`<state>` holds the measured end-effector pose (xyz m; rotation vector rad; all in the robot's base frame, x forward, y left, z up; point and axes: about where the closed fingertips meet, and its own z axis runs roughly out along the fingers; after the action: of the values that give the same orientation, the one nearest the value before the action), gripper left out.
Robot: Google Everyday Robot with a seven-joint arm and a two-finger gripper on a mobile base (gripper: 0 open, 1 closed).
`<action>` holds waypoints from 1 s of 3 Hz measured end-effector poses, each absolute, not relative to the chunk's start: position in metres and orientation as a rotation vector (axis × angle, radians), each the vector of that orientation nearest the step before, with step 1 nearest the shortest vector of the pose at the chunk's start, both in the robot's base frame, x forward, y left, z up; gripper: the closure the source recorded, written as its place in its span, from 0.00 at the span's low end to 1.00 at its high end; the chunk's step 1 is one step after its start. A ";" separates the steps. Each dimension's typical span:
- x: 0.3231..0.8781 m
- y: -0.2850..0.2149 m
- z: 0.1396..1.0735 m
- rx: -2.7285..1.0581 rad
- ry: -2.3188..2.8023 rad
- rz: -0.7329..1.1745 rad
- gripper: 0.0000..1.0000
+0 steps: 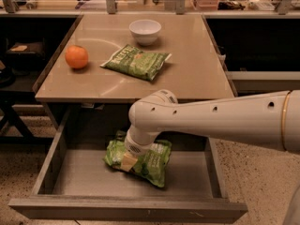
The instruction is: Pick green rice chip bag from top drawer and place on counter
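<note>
The green rice chip bag (152, 165), puffy and lime-green, lies on the floor of the open top drawer (126, 210), near its middle. My gripper (128, 160) reaches down into the drawer from the right and sits on the bag's left end, touching it. The white arm and wrist hide the bag's top edge. The counter (197, 64) is the tan tabletop above the drawer.
On the counter lie a flatter, darker green bag (137, 62), an orange (76, 56) at the left and a white bowl (145, 31) at the back. Dark shelves stand on both sides of the table. Speckled floor lies around the drawer.
</note>
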<state>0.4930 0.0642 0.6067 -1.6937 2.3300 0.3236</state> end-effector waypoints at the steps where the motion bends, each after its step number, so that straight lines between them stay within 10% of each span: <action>1: 0.493 0.064 0.607 -1.694 2.330 0.324 0.64; 3: 0.493 0.064 0.610 -1.694 2.330 0.324 1.00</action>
<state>0.4930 0.0642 0.6104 -1.6937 2.3300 0.3236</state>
